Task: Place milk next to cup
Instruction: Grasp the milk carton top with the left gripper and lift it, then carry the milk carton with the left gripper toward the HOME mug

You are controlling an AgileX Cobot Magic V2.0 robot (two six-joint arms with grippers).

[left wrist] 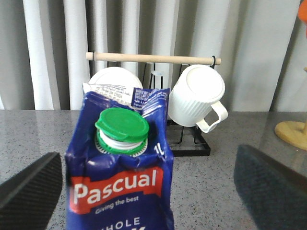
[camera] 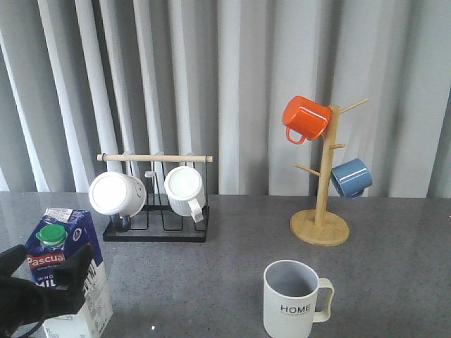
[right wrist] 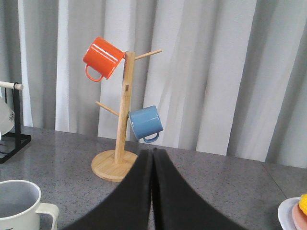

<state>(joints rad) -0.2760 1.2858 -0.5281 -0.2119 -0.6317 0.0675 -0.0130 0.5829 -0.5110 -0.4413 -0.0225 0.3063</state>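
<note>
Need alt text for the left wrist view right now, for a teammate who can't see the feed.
A blue Pascual milk carton with a green cap stands between the open left gripper's two dark fingers, neither visibly touching it. Behind it, a black rack with a wooden bar holds two white mugs before grey curtains.

The milk [camera: 70, 274] carton is deep blue over white, with a green round cap, a red banner lettered "Pascual" in white, and black print on its white side. The cup [camera: 291, 299] is pale grey-white, grey inside, with black "HOME" lettering. The worktop [camera: 211, 282] is speckled grey. One hanging mug [camera: 306, 117] is orange, another [camera: 351, 177] blue; two ribbed mugs [camera: 184, 190] are white. The left gripper [camera: 42, 285] is black.
</note>
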